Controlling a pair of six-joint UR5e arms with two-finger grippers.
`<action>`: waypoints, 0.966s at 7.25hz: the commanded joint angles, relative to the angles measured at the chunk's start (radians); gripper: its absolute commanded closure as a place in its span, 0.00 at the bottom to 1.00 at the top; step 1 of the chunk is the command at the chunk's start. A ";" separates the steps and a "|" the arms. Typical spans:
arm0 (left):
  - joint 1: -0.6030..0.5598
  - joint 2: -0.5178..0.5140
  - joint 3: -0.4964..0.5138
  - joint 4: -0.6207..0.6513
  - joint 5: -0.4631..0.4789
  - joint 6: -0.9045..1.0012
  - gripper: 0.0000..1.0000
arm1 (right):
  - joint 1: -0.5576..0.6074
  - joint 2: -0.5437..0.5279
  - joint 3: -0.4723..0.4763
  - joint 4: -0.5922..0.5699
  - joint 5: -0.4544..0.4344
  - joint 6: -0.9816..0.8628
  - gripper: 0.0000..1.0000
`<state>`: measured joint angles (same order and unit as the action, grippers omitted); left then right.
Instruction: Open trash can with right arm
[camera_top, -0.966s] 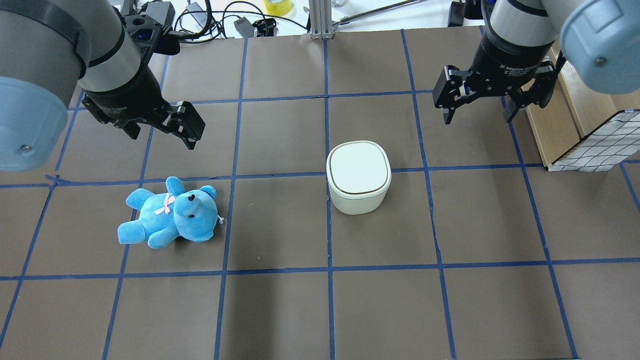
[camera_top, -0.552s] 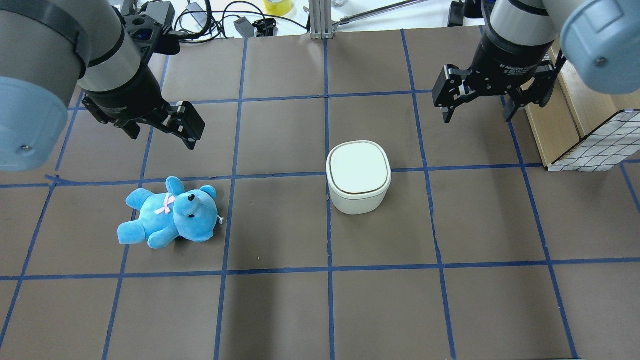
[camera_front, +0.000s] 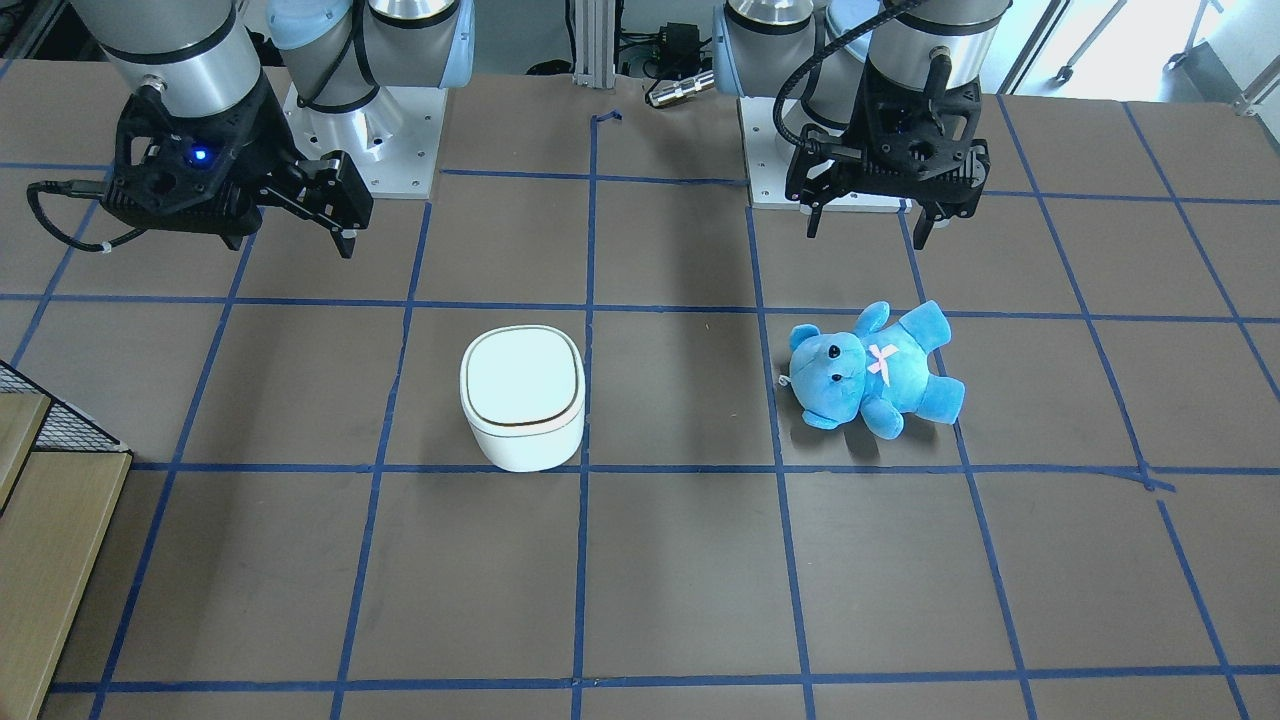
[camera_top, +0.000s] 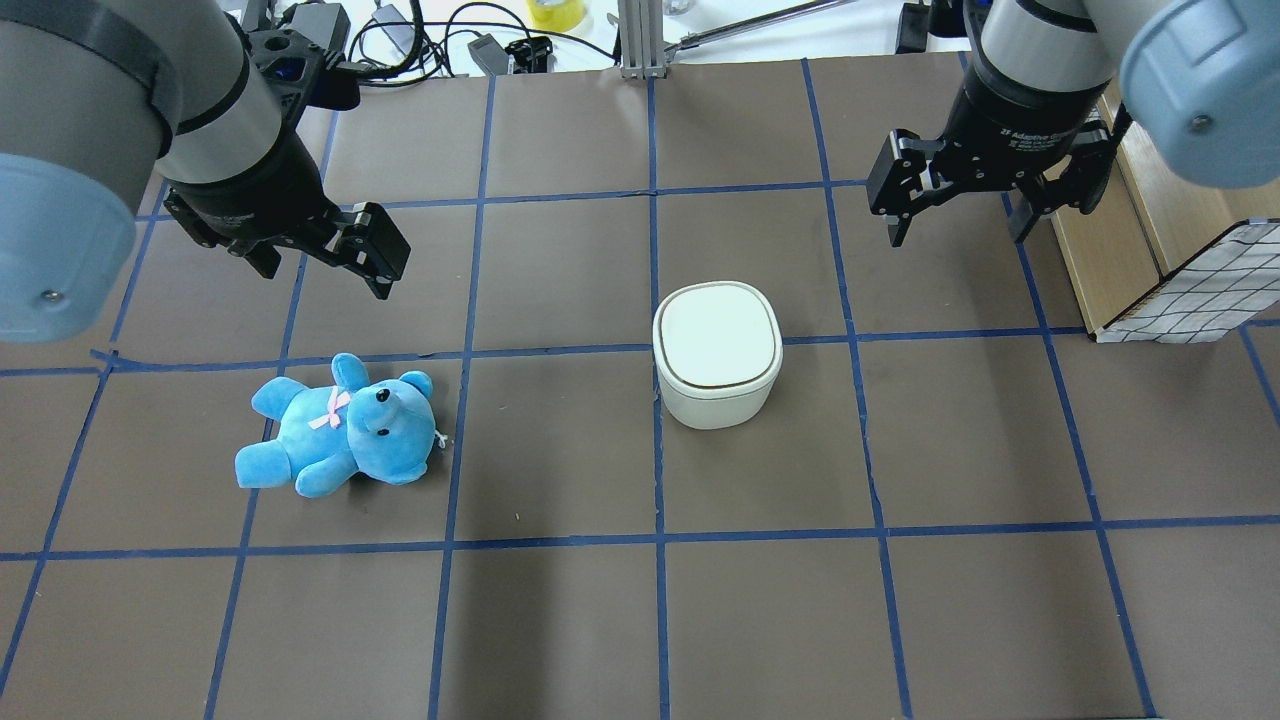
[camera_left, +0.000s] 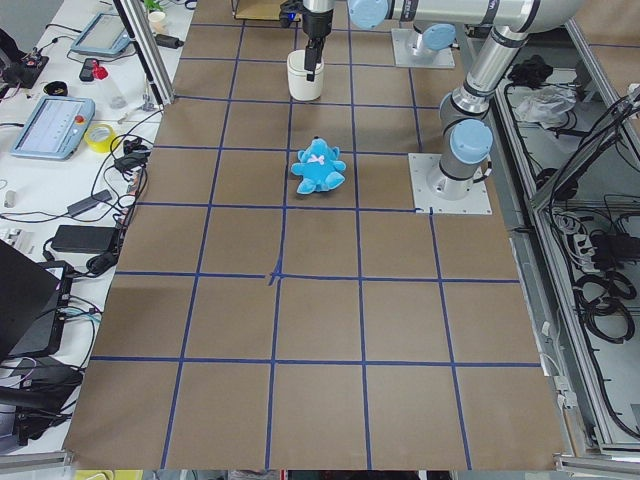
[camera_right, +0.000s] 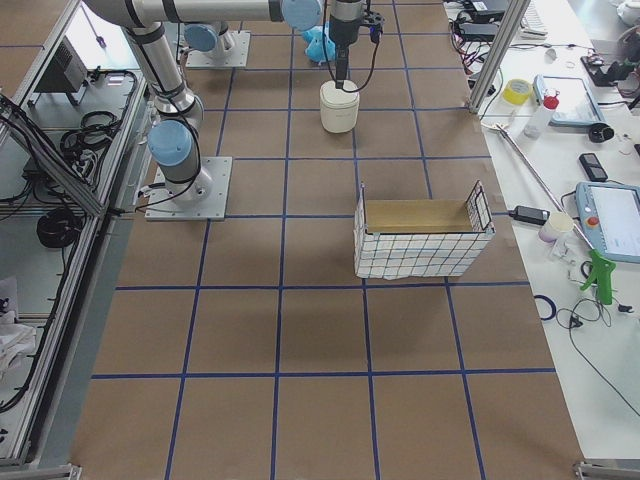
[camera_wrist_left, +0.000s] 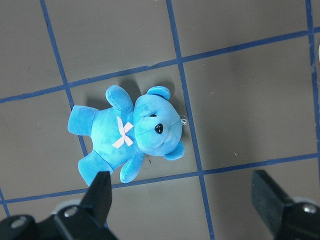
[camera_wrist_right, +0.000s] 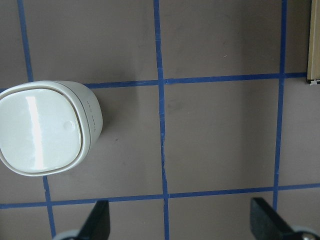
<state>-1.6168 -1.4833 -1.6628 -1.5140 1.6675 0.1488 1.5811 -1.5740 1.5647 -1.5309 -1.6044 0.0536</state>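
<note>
Left arm's claw (camera_front: 868, 228) hangs above the desk on the robot's left side, fingers spread wide, nothing between them. Its wrist view looks straight down on the blue teddy bear (camera_top: 340, 430). The bear lies on its back with a pink ribbon on its chest and its head pointing toward the desk's middle. It lies across a line of the blue tape grid (camera_top: 560, 542), clear of the claw above. Next over, the trash can (camera_top: 717, 355): white, upright, out on the open middle of the desk, well in from every edge, a little to the robot's right of the central tape line. Its lid (camera_top: 717, 332) sits flat and closed, with the thin dark seam showing round the rim. Nothing touches it. The right arm's claw (camera_top: 957, 232) hangs in the air off to the can's right, toward the operators' edge and apart from it, fingers wide and empty. The right wrist view has the can off to one side, not between the fingertips. A small blue light (camera_front: 200, 155) glows on this claw's body, and a black cable loop (camera_front: 60, 215) hangs loose beside it. Farther toward the desk's right end stands a wire basket (camera_top: 1200, 290) with a wooden box inside, well apart from the can.
</note>
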 joint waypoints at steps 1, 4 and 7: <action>0.000 0.000 0.000 0.000 0.000 0.000 0.00 | 0.000 0.000 0.000 0.000 0.001 0.000 0.00; 0.000 0.000 0.000 0.000 0.000 0.000 0.00 | 0.008 0.005 0.000 -0.006 0.017 0.011 0.14; 0.000 0.000 0.000 0.000 0.000 0.000 0.00 | 0.049 0.035 0.000 -0.006 0.095 0.052 0.79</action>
<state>-1.6168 -1.4833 -1.6628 -1.5140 1.6674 0.1488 1.6038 -1.5571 1.5646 -1.5369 -1.5280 0.0921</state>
